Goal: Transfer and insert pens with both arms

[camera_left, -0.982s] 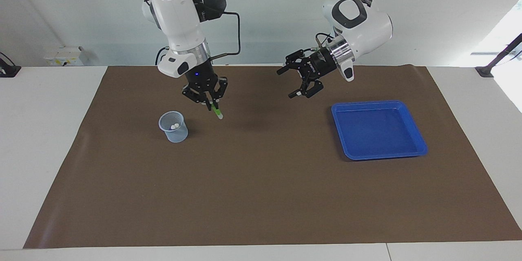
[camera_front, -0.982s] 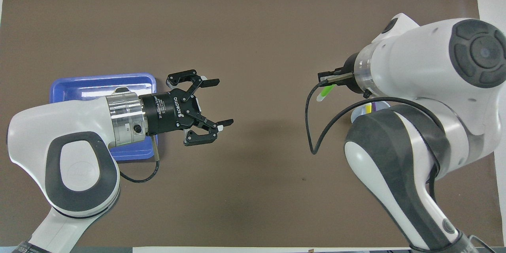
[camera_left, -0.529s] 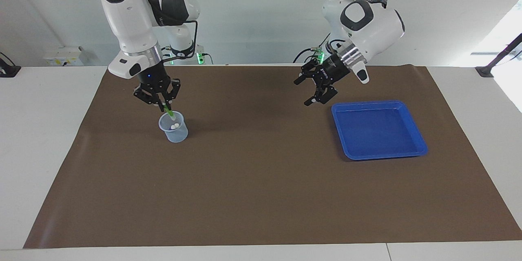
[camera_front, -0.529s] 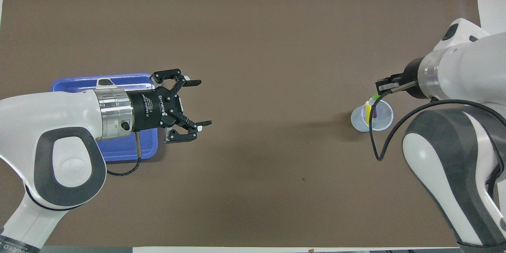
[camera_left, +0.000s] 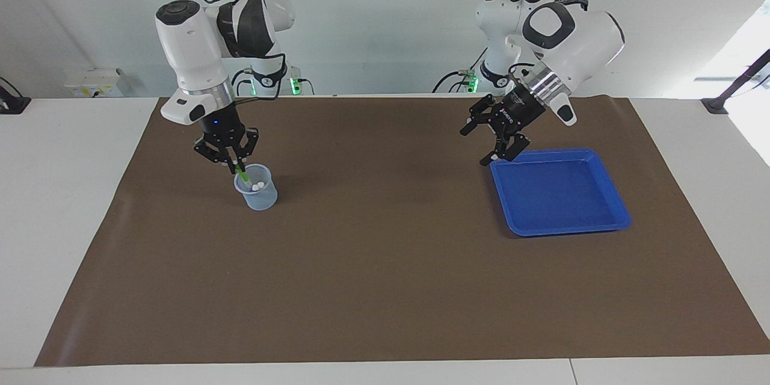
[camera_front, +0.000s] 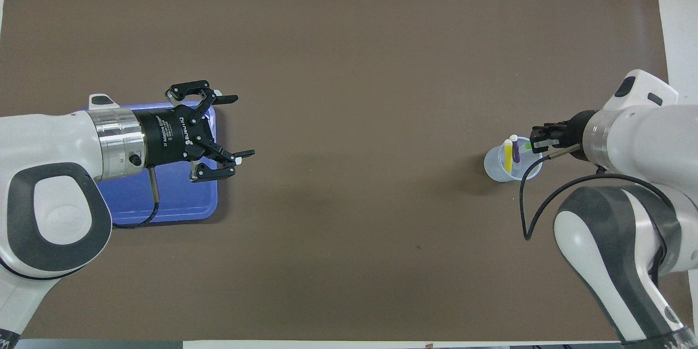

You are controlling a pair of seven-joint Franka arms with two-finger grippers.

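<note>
From my remote seat, biggest first: brown mat (camera_left: 385, 289) covers the table, and the blue tray (camera_left: 565, 216) sits bare toward the left arm's end, roughly 3 o'clock from mat centre in the facing view. Left gripper (camera_left: 500, 143) hangs by the tray's inner edge, jaws spread wide, nothing in them; I judge that arm is moving toward the tray. Right gripper (camera_left: 231, 163) is at about 9 o'clock in the facing view, right over the clear cup (camera_left: 257, 191), fingertips pinched on the green pen (camera_left: 243, 175). The pen is tilted, lower end past the cup rim, upper end up in the fingers. The overhead view shows the yellow pen (camera_front: 508, 155) and purple pen (camera_front: 516, 148) already standing in the cup, leaning, pale ends up. So all three pens are at the cup and this looks like the last insert, release not yet done. Handling guess: the pens are light, stiff and thin, with smooth barrels that could slip or swivel in a two-finger pinch, so I'd hold at mid-barrel. The cup looks light too, easy to tip if a pen drags on the rim.
</note>
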